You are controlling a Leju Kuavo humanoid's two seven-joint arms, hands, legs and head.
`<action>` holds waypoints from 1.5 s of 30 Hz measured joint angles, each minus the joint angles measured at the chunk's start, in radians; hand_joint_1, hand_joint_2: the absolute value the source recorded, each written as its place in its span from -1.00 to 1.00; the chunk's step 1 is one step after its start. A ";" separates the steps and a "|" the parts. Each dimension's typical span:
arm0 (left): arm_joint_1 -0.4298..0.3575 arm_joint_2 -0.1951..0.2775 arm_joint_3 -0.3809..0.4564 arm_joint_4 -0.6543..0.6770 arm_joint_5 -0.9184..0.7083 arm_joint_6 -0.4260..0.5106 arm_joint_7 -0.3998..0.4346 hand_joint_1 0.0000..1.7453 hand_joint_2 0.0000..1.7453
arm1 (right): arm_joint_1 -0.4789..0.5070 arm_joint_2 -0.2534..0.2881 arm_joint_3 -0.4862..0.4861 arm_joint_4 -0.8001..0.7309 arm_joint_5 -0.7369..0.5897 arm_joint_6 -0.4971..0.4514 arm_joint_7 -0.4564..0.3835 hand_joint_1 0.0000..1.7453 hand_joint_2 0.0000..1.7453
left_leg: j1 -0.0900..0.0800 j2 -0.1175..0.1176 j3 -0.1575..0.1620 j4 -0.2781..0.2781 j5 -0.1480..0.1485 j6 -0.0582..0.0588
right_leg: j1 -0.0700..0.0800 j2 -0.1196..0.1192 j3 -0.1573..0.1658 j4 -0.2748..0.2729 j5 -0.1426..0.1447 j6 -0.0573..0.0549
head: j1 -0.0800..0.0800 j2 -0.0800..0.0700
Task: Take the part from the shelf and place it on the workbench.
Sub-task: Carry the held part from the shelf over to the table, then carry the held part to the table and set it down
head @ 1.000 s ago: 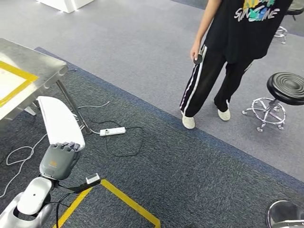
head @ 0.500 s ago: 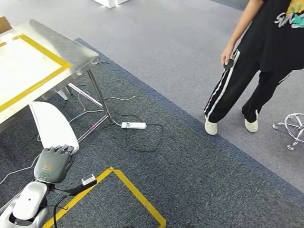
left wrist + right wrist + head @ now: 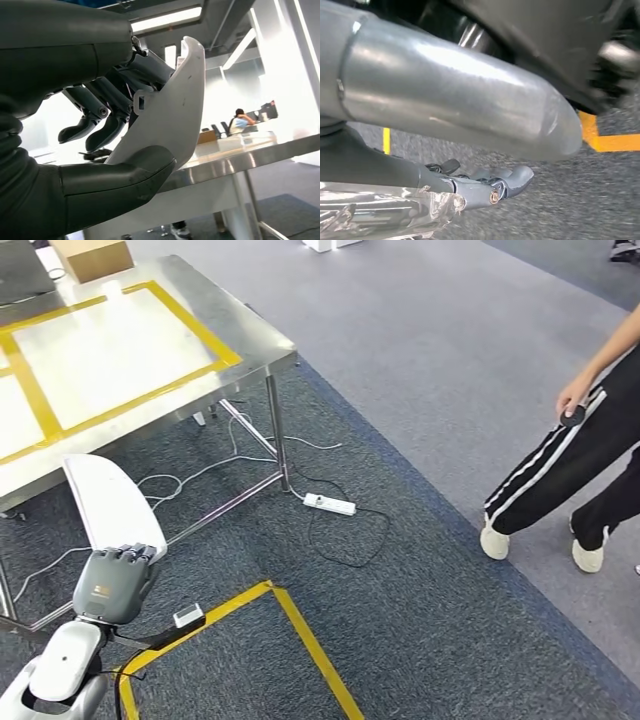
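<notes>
Evenly lit and sharp from the head. Blown-out ceiling lights (image 3: pixel 166 19) and hazy background behind the left wrist; blurred right wrist view.

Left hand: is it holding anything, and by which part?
Yes. The left hand holds the white curved part by its lower end, thumb on one face and fingers on the other.

Smooth glossy white plastic part (image 3: pixel 113 503); brushed shiny metal workbench (image 3: pixel 249 345); rough matt carpet (image 3: pixel 423 610).
</notes>
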 joint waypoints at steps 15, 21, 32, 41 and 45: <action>0.010 -0.014 0.015 -0.003 0.000 0.004 0.000 1.00 1.00 | -0.001 0.002 0.002 0.000 0.005 0.001 -0.003 -1.00 -1.00 | 0.004 0.082 -0.109 0.208 -0.068 -0.057 | -0.005 -0.083 0.095 -0.201 0.069 -0.039 | -0.015 0.000; 0.007 -0.017 0.016 -0.003 0.000 0.004 0.000 1.00 1.00 | -0.004 0.002 0.006 0.000 0.006 0.001 -0.002 -1.00 -1.00 | -0.005 0.135 -0.003 0.002 -0.007 -0.026 | 0.010 -0.147 0.116 -0.202 0.047 -0.012 | -0.012 0.000; 0.008 -0.020 0.017 -0.003 0.000 0.009 0.000 1.00 1.00 | -0.001 0.002 0.007 0.000 0.012 0.002 0.000 -1.00 -1.00 | 0.002 -0.021 -0.004 0.003 -0.001 -0.005 | -0.007 0.036 0.055 -0.110 0.036 -0.003 | -0.003 0.000; 0.005 -0.019 0.016 -0.003 0.000 0.017 -0.003 1.00 1.00 | -0.002 0.003 0.007 0.000 0.008 0.010 -0.003 -1.00 -1.00 | 0.002 0.062 -0.105 0.175 -0.088 -0.048 | -0.007 0.018 0.094 -0.196 0.066 -0.040 | -0.015 0.000; 0.005 -0.019 0.015 -0.003 0.000 0.017 -0.003 1.00 1.00 | -0.001 0.003 0.007 0.000 0.008 0.011 -0.003 -1.00 -1.00 | 0.005 0.069 -0.129 0.243 -0.084 -0.052 | -0.006 -0.010 0.094 -0.195 0.064 -0.041 | -0.015 0.000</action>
